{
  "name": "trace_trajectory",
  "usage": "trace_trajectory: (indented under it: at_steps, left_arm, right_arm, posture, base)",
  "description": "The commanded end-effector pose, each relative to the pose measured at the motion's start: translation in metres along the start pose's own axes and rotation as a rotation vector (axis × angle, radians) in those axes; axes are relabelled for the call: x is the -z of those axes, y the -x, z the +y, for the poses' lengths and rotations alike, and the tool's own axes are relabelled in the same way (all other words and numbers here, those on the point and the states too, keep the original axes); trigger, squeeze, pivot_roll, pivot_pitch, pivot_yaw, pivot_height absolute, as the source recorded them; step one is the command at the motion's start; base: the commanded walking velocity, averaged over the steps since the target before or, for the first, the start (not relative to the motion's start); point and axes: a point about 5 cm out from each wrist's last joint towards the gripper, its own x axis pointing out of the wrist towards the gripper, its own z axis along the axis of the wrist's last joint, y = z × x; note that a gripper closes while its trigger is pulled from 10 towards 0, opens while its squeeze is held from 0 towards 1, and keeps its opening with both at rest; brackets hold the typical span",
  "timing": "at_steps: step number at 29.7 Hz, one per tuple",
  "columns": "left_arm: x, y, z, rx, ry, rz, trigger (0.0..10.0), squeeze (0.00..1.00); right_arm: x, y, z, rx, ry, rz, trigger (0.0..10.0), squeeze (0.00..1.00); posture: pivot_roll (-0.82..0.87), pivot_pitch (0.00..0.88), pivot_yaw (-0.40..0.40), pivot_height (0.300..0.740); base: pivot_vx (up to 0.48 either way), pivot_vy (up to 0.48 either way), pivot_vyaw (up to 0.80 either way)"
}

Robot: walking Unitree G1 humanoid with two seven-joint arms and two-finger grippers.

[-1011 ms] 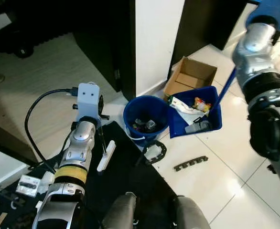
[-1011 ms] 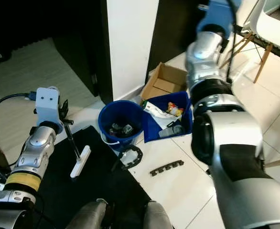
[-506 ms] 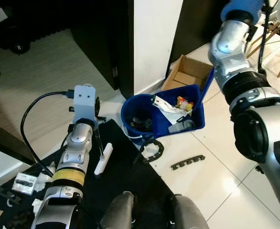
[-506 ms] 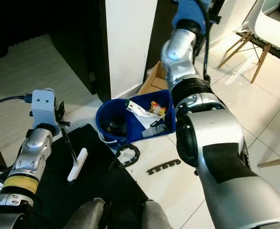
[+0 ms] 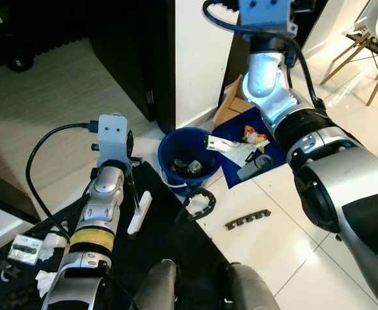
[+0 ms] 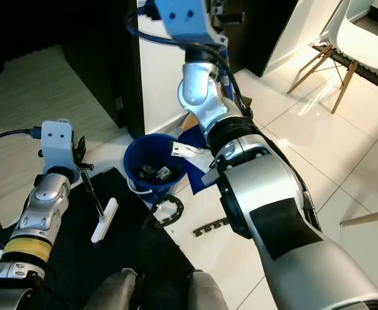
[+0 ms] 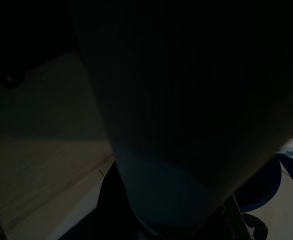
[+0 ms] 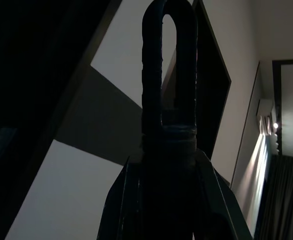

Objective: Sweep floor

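A blue dustpan (image 5: 261, 143) full of paper and scraps hangs tilted at the right rim of a round blue bucket (image 5: 176, 169) that holds rubbish. A white paper scrap (image 5: 218, 143) juts over the rim. My right arm (image 5: 269, 77) reaches high above it. In the right wrist view my right gripper (image 8: 169, 150) is shut on the dustpan handle's looped end (image 8: 169, 65). My left gripper (image 6: 86, 174) is well above the black mat (image 5: 169, 248), shut on the thin black handle of a white hand brush (image 5: 140, 212).
A black ring (image 5: 199, 201) and a black toothed strip (image 5: 248, 221) lie on the white tiles by the mat's edge. An open cardboard box (image 5: 230, 107) sits behind the dustpan against the white pillar (image 5: 205, 58). A chair (image 6: 350, 39) stands far right. Paper scraps (image 5: 47, 245) lie at left.
My right arm has swung left and up, carrying the dustpan against the bucket and tipping it steeper. The left arm and brush have stayed put. The camera shifted slightly.
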Motion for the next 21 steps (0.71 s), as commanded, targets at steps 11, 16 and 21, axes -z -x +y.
trace_trajectory:
  at_steps: [11, 16, 21]
  left_arm:
    - [-0.0065, -0.0003, 0.006, -0.021, -0.028, -0.032, 10.0, 0.0]
    - [-0.0074, -0.0007, 0.0056, -0.023, -0.028, -0.036, 10.0, 0.0]
    - [-0.0079, -0.0018, 0.0054, -0.023, -0.026, -0.037, 10.0, 0.0]
  right_arm:
    - [-0.0182, 0.0001, 0.0099, -0.03, 0.026, -0.171, 10.0, 0.0]
    - [-0.019, 0.0031, 0.0106, -0.033, 0.064, -0.221, 10.0, 0.0]
    - [-0.0185, 0.0045, 0.0111, -0.034, 0.069, -0.225, 10.0, 0.0]
  posture:
    - [0.03, 0.082, -0.12, 0.74]
    - [0.03, 0.077, -0.121, 0.74]
    - [0.03, 0.074, -0.122, 0.74]
  base:
    - [0.0, 0.0, 0.0]
    - [0.0, 0.0, 0.0]
    - [0.0, 0.0, 0.0]
